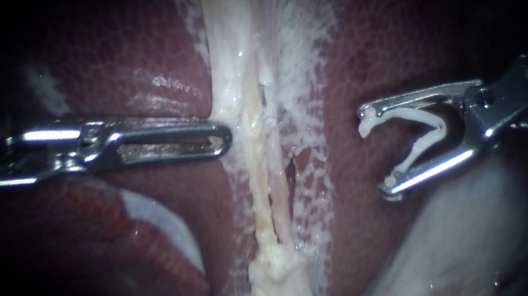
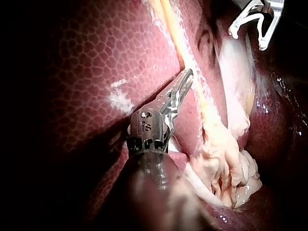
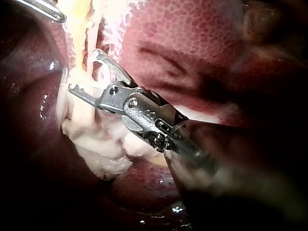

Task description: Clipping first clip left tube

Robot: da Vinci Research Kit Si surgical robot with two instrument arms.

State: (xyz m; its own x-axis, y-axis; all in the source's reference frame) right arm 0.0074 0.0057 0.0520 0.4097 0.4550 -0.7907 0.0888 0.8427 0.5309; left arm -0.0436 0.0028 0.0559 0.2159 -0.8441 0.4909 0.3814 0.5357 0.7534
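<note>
Right instrument (image 1: 375, 150): jaws wide apart, an open white clip (image 1: 443, 129) seated between them, both jaws touching it. Between the clip's mouth and the tubes there is only bare liver (image 1: 337, 73) and lacy white film (image 1: 312, 161).
Left instrument (image 1: 223, 137): jaws lying together, tip gripping the pale band's left edge.
Left tube (image 1: 255, 170): yellowish strand running vertically mid-scene. The right tube (image 1: 280, 195) lies just beside it, on the clip's side. The clip is well apart from both.
Lumpy pale fat (image 1: 276, 294) hides the tubes' lower ends. Both shafts fade into the dark. The pale patch at lower right is too blurred to identify.
</note>
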